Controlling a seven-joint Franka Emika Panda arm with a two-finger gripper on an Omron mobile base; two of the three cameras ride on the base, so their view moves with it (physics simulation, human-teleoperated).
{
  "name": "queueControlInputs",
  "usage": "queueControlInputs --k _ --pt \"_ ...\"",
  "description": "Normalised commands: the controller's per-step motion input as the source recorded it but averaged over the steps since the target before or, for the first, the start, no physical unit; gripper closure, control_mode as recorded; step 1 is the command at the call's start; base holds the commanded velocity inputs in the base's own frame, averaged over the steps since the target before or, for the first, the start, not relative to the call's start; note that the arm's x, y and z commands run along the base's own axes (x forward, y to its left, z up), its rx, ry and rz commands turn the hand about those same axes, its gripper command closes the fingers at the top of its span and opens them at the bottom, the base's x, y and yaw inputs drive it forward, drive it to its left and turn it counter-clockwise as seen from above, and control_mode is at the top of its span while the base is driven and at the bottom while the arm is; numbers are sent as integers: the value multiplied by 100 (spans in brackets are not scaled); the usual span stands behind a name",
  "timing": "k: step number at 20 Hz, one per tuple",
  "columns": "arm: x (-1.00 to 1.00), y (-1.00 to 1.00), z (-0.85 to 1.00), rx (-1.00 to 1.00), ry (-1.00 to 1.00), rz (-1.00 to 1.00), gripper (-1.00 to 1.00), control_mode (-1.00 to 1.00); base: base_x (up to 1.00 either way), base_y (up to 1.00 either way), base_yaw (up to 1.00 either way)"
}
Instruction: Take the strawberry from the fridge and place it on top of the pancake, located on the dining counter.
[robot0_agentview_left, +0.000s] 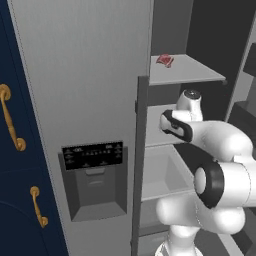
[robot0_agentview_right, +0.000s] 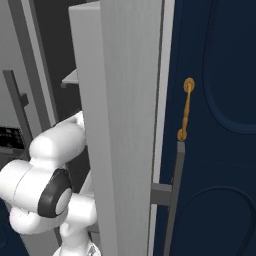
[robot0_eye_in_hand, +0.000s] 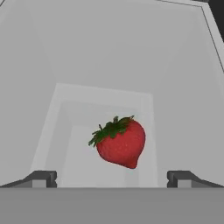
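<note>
hand (robot0_eye_in_hand: 111, 178) spread wide, strawberry (robot0_eye_in_hand: 119, 142) ahead, fingertips cropped low.

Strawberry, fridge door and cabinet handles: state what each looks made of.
Strawberry: soft fruit, glossy red skin, green leafy cap.
Fridge door: likely brushed metal, judging by its matte grey with fine vertical streaks.
Cabinet handles: apparently brass or gold-finished metal, from the shiny yellow tone against the navy panels.

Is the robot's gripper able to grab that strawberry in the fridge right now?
Probably yes. In the hand view the strawberry lies on a bare grey fridge shelf, straight ahead of the open gripper, with nothing between them. The fingertips stand wider than the fruit.
</note>
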Motion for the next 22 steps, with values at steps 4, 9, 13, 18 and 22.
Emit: queueControlInputs --k 4,9,13,18,22 --pt "32 -7 -15 0 0 4 -100 -100 0 0 0" --pt "29 0 -16 0 0 5 -100 -100 0 0 0" --pt "7 0 -17 0 0 4 -100 -100 0 0 0" --pt "0 0 -25 0 0 1 -100 -100 0 0 0" --pt "0 0 -13 0 0 0 -100 -100 0 0 0"
